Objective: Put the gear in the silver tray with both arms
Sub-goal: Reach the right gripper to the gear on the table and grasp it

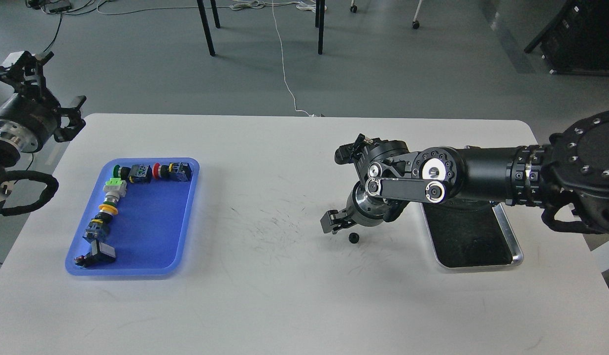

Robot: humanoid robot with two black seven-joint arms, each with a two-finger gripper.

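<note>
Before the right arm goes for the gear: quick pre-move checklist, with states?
1. Gear free on the white table, nothing touching it: ok.
2. Right gripper close to the gear, just left of and above it: ok.
3. Right gripper open: cannot tell, fingers not distinguishable.
4. Silver tray far end free: cannot tell, right arm covers it; visible bottom holds nothing.
5. Left gripper away from the gear, raised off the table's left edge: ok.
6. Blue tray with switches far from the path: ok.

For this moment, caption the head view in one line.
Right gripper hovers beside gear on table, left of silver tray.
</note>
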